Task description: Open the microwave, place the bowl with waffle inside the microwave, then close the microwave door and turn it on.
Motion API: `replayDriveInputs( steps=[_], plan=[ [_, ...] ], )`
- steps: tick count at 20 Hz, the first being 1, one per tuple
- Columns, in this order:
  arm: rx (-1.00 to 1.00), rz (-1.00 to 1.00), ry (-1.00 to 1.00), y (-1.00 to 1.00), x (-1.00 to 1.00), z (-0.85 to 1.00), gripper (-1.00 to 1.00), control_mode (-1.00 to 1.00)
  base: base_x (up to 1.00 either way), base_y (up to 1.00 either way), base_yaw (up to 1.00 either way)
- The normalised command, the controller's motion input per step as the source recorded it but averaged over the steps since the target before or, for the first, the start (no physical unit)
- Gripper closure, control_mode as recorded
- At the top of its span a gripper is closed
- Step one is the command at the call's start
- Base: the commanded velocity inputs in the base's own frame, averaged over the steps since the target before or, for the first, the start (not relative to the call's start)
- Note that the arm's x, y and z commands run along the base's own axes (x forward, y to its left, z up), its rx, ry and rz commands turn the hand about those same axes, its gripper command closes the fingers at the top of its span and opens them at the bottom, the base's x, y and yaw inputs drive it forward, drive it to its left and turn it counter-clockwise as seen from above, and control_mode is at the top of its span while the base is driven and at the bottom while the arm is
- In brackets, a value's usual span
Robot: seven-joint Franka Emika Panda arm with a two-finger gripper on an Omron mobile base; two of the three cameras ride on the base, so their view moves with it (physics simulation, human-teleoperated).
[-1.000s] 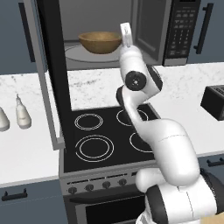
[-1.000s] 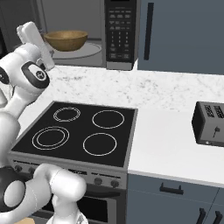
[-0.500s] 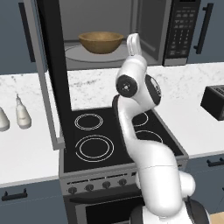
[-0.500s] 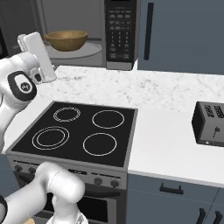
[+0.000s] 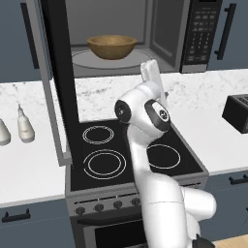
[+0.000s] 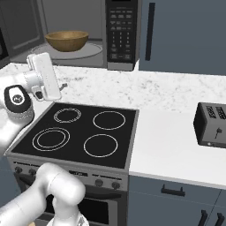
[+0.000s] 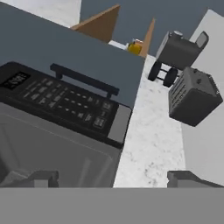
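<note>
Inside the open microwave [image 5: 145, 38], on the round glass turntable, sits the brown wooden bowl [image 5: 111, 46]; its rim hides whatever lies in it, so the waffle cannot be made out from either base camera. At the left, the microwave door [image 5: 57, 82] stands swung out over the stove [image 5: 131, 155], seen nearly edge-on, with its top cut off by the frame. At the microwave's right, the black keypad panel [image 6: 120, 31] faces forward.

Over the back of the stove the white arm holds the gripper [image 5: 151, 72] raised in front of the microwave's opening, apart from the bowl and touching nothing. From the hand camera two dark finger tips [image 7: 39, 178] rise well apart at the bottom with nothing between them, so the gripper is released and empty. That view is rolled: the keypad runs slantwise, and the toaster [image 7: 192, 97] on the marble counter [image 7: 151, 140] appears tilted.

Left of the stove stand two pale bottles [image 5: 25, 127], one cut by the frame edge.
</note>
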Motion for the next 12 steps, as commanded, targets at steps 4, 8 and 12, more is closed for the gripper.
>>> replayDriveInputs(
  steps=[4,8,12],
  plan=[
    [-0.14,-0.16,0.0,-0.22,0.0,-0.99,-1.0,-1.0,0.0,0.0,0.0],
    [-0.1,-0.07,0.0,0.02,0.01,-0.73,-1.0,-1.0,0.0,0.0,0.0],
    [-0.04,-0.01,0.0,0.35,0.07,-0.42,-1.0,-1.0,0.0,0.0,0.0]
  ],
)
